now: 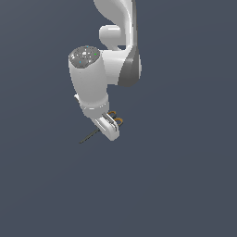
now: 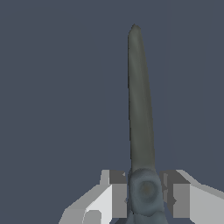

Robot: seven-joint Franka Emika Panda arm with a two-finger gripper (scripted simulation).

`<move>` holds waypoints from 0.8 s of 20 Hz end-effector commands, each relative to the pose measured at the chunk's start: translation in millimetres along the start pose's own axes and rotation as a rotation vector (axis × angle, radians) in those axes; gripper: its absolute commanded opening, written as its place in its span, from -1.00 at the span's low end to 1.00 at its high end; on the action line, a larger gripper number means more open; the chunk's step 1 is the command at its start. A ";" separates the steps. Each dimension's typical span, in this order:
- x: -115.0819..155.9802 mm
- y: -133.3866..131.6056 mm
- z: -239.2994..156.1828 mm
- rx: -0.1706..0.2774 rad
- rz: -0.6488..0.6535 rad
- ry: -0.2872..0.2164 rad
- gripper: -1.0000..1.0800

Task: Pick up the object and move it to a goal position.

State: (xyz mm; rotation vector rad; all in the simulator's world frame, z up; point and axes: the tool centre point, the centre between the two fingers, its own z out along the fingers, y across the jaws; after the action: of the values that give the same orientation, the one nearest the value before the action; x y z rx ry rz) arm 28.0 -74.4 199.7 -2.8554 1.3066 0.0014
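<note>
- Nearest the wrist camera, the scissors (image 2: 141,131) are filling the middle of the view: the pivot is sitting between the 2 fingers (image 2: 117,194), and the dark closed blades are running straight away from the camera to a narrow tip.
- The gripper (image 2: 145,197) is clamping narrowly on the scissors at the pivot, with a pad appearing to press in from each side and no gap showing.
- In the exterior view, the Panda arm (image 1: 99,69) is reaching down, and the gripper (image 1: 110,125) is carrying the scissors (image 1: 90,136); the slender blades are sticking out toward the exterior view's left, while the orange-rimmed loops are peeking out just behind the fingers.
- The background is showing as a plain dark blue-grey with no shadow or contact line that I can make out, so I cannot tell whether the scissors are lifting clear of a surface.
- As I judge it, the grasp is done; the carry to the goal is what is remaining.
- No goal marker is showing in either view, so how much travel is left cannot be judged.
</note>
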 end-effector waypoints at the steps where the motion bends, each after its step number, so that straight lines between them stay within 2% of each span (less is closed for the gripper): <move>1: -1.2 5.5 -31.5 0.000 0.000 0.000 -1.00; 16: -4.0 31.6 -205.6 -0.001 0.000 0.001 -1.00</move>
State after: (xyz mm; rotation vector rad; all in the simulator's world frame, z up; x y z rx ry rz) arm 3.8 -91.1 389.4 -2.8564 1.3073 -0.0011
